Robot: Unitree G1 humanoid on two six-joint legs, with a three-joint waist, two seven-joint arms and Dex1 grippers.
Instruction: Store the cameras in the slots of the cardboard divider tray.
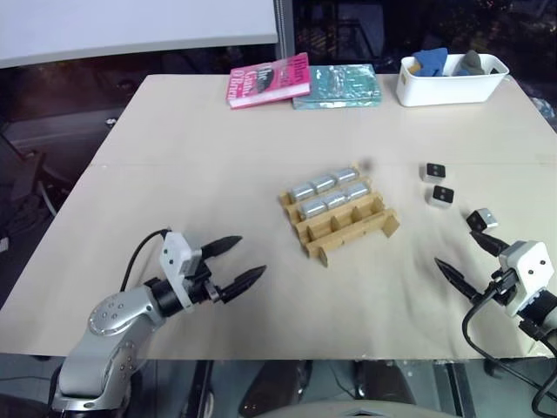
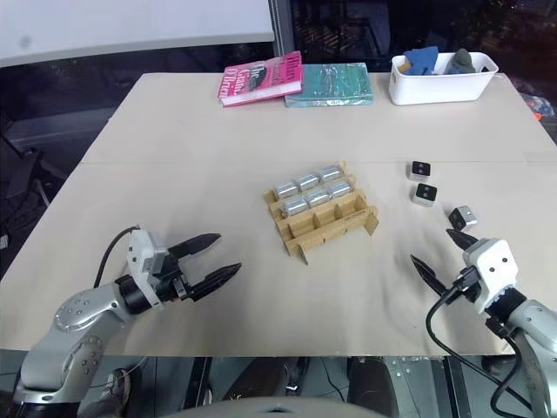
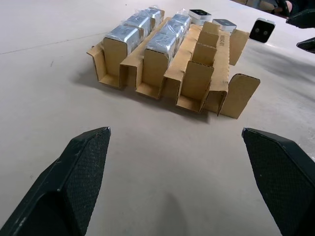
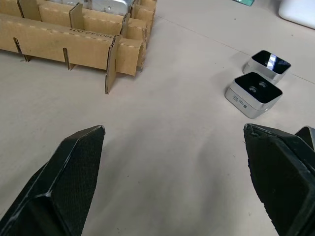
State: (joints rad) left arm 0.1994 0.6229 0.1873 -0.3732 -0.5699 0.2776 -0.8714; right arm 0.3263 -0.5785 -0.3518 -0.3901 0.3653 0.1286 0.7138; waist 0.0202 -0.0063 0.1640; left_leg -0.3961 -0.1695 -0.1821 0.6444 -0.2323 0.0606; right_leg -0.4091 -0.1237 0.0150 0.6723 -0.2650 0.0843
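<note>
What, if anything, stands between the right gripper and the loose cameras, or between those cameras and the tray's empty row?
Nothing visible. The right gripper, open, has bare table up to the three loose cameras, and bare table lies between them and the cardboard divider tray.

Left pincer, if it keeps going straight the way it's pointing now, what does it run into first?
Probably the cardboard divider tray. The open left pincer points across bare table straight at the tray's near end, with nothing lying between them. How high it would strike is hard to judge.
</note>
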